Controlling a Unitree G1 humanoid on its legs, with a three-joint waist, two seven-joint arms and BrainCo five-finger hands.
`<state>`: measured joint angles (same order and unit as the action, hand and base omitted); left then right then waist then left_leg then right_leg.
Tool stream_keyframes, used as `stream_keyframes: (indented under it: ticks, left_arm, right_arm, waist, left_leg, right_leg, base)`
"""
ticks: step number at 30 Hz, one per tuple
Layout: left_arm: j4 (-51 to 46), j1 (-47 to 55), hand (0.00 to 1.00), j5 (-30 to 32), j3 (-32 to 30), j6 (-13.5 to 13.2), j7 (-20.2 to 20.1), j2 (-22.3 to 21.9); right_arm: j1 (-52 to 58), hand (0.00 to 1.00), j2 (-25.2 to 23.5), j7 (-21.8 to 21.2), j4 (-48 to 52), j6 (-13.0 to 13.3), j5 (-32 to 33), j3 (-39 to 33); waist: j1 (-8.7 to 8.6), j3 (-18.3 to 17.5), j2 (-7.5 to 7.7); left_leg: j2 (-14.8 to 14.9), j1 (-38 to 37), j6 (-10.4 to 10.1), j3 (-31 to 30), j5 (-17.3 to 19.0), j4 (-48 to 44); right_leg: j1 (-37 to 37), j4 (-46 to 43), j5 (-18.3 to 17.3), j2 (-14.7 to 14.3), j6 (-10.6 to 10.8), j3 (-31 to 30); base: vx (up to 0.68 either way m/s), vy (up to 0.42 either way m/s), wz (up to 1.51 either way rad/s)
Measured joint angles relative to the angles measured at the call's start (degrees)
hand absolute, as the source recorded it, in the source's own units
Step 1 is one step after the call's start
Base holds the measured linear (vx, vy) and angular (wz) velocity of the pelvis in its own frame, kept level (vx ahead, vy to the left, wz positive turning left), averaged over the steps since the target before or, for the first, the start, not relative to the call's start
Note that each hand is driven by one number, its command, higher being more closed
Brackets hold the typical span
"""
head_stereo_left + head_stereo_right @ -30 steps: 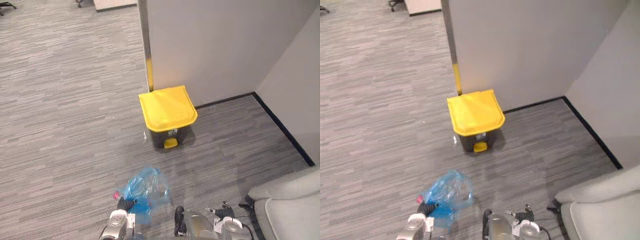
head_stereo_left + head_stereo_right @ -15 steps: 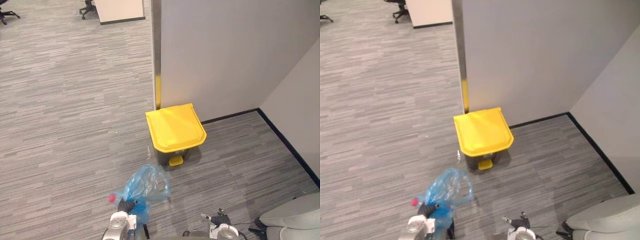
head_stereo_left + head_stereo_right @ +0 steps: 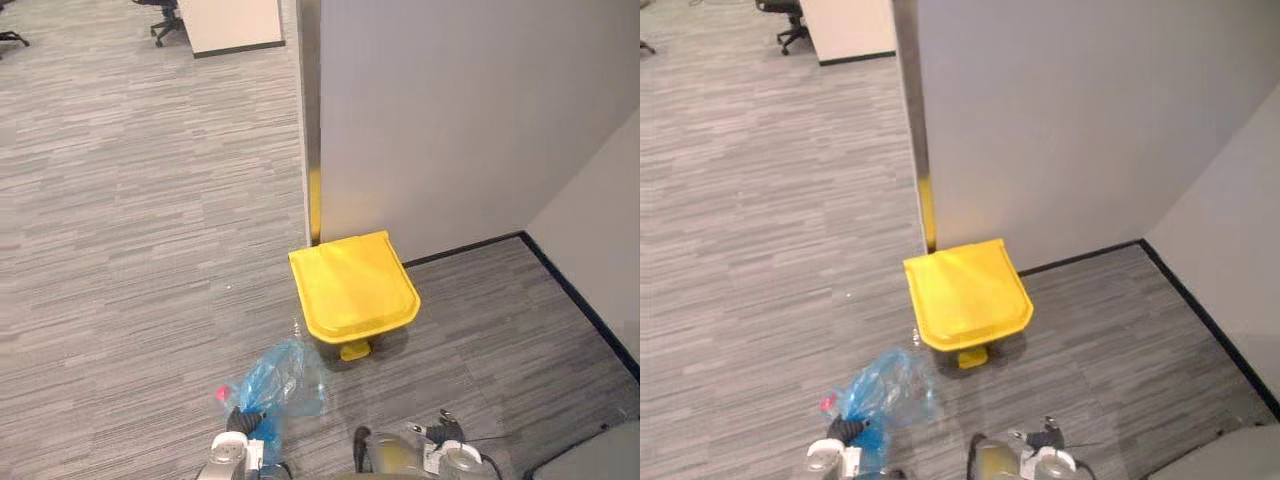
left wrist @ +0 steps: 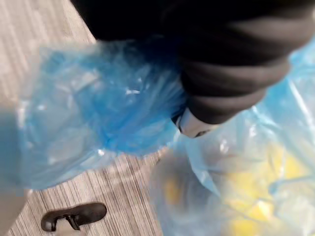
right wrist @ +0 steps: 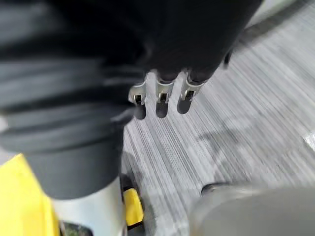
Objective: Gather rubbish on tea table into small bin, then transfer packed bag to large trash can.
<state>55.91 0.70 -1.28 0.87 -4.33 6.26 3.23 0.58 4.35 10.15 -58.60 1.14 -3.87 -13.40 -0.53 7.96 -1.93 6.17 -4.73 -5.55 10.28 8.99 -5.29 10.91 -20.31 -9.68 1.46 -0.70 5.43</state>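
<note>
The left hand (image 3: pixel 241 421) stayed clenched round the bunched neck of the blue rubbish bag (image 3: pixel 280 375), as half a second before. The bag bulged just past its fingers. The yellow-lidded pedal bin (image 3: pixel 352 285), lid down, stood beyond the fingers, near the bag. The right hand (image 5: pixel 161 101) hung with fingers loosely bent, empty.

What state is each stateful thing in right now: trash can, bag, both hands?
Dark pedal trash can with a yellow lid: upright on the floor by the wall corner, lid shut.
Translucent blue plastic bag: filled, neck bunched in the left hand, not yet in the can.
Left hand: closed on the bag's neck.
Right hand: fingers relaxed, holding nothing.
</note>
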Motion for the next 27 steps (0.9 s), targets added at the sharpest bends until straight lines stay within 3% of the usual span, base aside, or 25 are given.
stream_keyframes:
  ticks: [2, 4, 5, 6, 7, 9, 10, 13, 16, 21, 27]
  left_arm:
    - [-0.17, -0.09, 1.0, 0.01, -0.1, -0.02, -0.03, -0.4]
    - [-0.87, -0.33, 1.0, 0.01, -0.64, -0.15, -0.21, -0.92]
    - [-1.7, -0.43, 1.0, 0.01, -1.53, -0.16, -0.32, -1.33]
    - [-2.54, -0.21, 1.0, 0.01, -2.13, -0.27, -0.3, -1.9]
    - [-2.96, 0.02, 1.0, 0.01, -2.19, -0.29, -0.32, -2.57]
    - [-2.97, 0.12, 1.0, 0.02, -2.18, -0.18, -0.44, -3.43]
    - [-2.89, 0.29, 1.0, 0.03, -2.17, -0.14, -0.43, -3.57]
    - [-2.76, 0.6, 1.0, 0.11, -1.71, -0.07, -0.4, -1.8]
    - [-1.13, 0.77, 1.0, 0.32, -0.87, 0.06, -0.37, -0.57]
    - [-0.08, 0.63, 1.0, 1.23, 0.38, 0.05, -0.33, 1.78]
    - [0.53, 1.06, 1.0, 1.21, 0.42, 0.06, -0.34, 1.57]
  right_arm:
    - [0.53, 0.0, 0.09, 0.02, 0.04, 0.01, 0.07, -0.59]
    - [1.12, 0.0, -0.47, 0.04, 0.33, 0.04, 0.11, -0.64]
    - [1.74, 0.0, -1.36, 0.05, 0.98, 0.11, 0.28, -0.63]
    - [1.93, 0.0, -2.11, 0.06, 1.58, 0.19, 0.51, -0.42]
    - [1.95, 0.0, -2.08, 0.05, 1.59, 0.19, 0.58, -0.45]
    - [1.61, 0.0, -2.08, 0.04, 1.88, 0.19, 1.09, -0.8]
    - [1.81, 0.0, -1.92, 0.04, 2.03, 0.15, 1.63, -1.53]
    - [1.93, 0.0, -3.24, -0.08, 1.51, 0.03, 1.66, -1.86]
    - [2.55, 0.0, -3.23, -0.06, 1.32, 0.0, 1.63, -2.14]
    - [1.76, 0.0, -2.93, -0.06, -0.33, 0.03, 1.62, -2.1]
    - [0.91, 0.0, -1.4, -0.02, -1.37, 0.01, 1.51, -1.08]
  waist:
    - [-0.28, 0.1, -0.14]
    - [-0.27, 0.63, 0.94]
    - [-0.1, 0.72, 2.1]
    - [0.37, 0.83, 2.31]
    - [0.74, 0.63, 1.56]
    - [0.77, 0.79, 0.48]
    - [0.88, 0.36, -0.61]
    - [0.97, -0.46, 0.95]
    - [0.83, -0.73, 1.23]
    - [0.65, -0.85, 1.35]
    - [0.74, -0.86, 1.32]
  left_leg:
    - [0.58, -1.49, -0.31, -0.07, -0.18, -0.6]
    - [0.57, -0.45, -0.56, 0.11, -0.02, -7.42]
    - [0.86, 3.14, -0.71, 0.33, 0.07, -16.41]
    - [2.2, 6.29, -1.09, 1.74, 1.57, -22.9]
    - [3.88, 8.32, -0.65, 3.92, 4.02, -25.33]
    - [4.95, 10.14, 0.81, 6.21, 3.56, -19.74]
    - [4.59, 9.6, 0.84, 6.42, 1.3, -14.53]
    - [0.87, 7.38, 1.25, 6.47, 0.85, -8.56]
    - [-0.87, 5.31, 1.94, 7.33, 0.03, -5.6]
    - [-1.6, 3.89, 1.83, 8.22, -2.31, -0.71]
    - [-1.18, 2.9, 1.51, 9.71, -2.85, 1.38]
  right_leg:
    - [-3.49, 2.54, -0.01, -0.42, -0.01, 0.83]
    - [-7.52, 4.78, -0.01, 0.5, -0.01, 1.63]
    - [-9.75, 6.6, 0.0, 1.61, -0.01, 2.07]
    - [-11.23, 7.91, 0.01, 1.97, -0.03, 2.04]
    - [-12.06, 8.9, 0.01, 1.74, -0.03, 1.97]
    - [-12.28, 8.63, -0.09, 1.8, 0.35, 1.97]
    - [-12.35, 8.55, -0.77, 1.57, 2.12, 1.74]
    - [-12.14, 10.84, -0.64, 3.74, 4.13, 0.45]
    - [-13.13, 12.71, -0.02, 4.82, 5.06, -0.63]
    - [-12.9, 15.21, 1.92, 4.22, 4.57, -2.51]
    - [-11.12, 16.96, 4.39, 3.07, 4.47, -7.06]
  base:
    - [0.3, -0.07, 0.27]
    - [0.19, -0.022, 0.33]
    - [0.13, 0.006, 0.2]
    - [0.14, 0.056, 0.04]
    - [0.13, 0.088, -0.1]
    - [0.12, 0.171, -0.05]
    - [0.13, 0.199, -0.01]
    - [0.08, 0.171, 0.03]
    - [0.04, 0.112, -0.11]
    - [0.01, 0.023, -0.19]
    - [-0.01, -0.003, -0.42]
